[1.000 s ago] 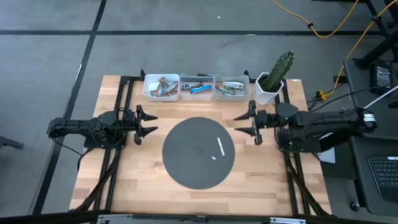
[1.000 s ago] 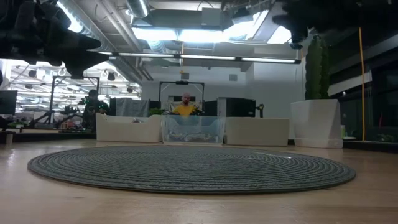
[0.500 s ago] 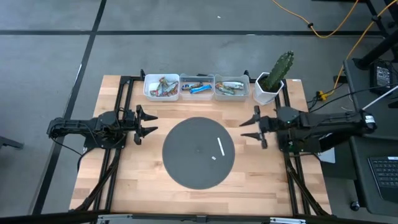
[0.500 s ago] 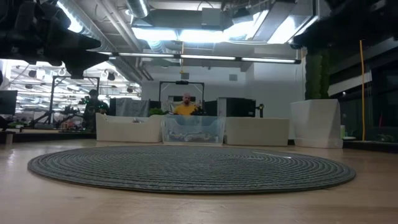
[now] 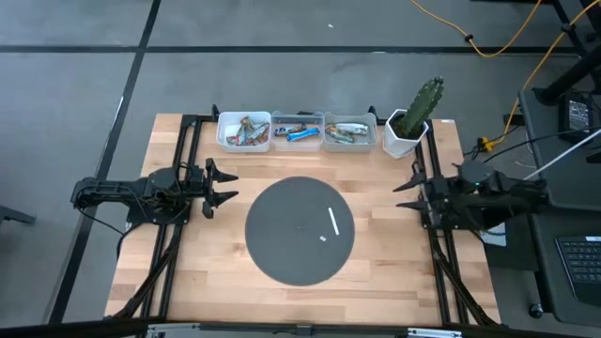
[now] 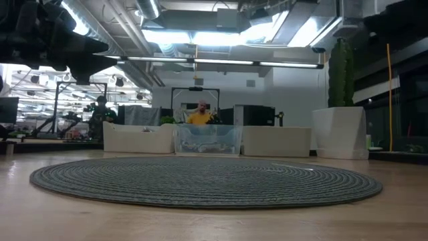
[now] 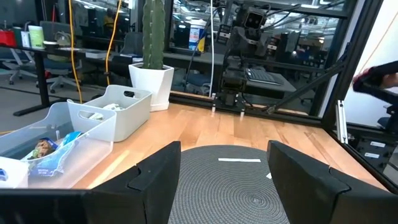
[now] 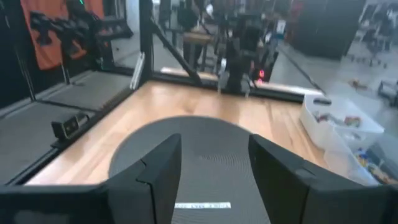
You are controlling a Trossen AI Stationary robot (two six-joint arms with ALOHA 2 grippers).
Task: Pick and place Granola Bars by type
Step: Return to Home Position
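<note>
The granola bars lie in three white bins along the far edge. The red and orange-brown ones (image 5: 246,131) are in the left bin, the blue ones (image 5: 300,133) in the middle bin, and the silver-green ones (image 5: 348,132) in the right bin. My left gripper (image 5: 223,186) hovers open at the left rim of the round grey mat (image 5: 300,252). My right gripper (image 5: 408,192) is open beyond the mat's right rim, near the table's right edge. In the left wrist view my left gripper (image 7: 224,180) looks over the mat, with a blue bar (image 7: 59,149) in a bin beside it. My right gripper (image 8: 214,174) touches nothing.
A thin white strip (image 5: 333,222) and a small white scrap (image 5: 322,238) lie on the mat. A cactus in a white pot (image 5: 413,117) stands at the far right corner, next to the bins. Black rails (image 5: 178,235) run along the table's left and right sides.
My right arm has drawn back from the mat's right rim toward the table's right edge, and its gripper has stayed open. The bars and the strip lie where they were.
</note>
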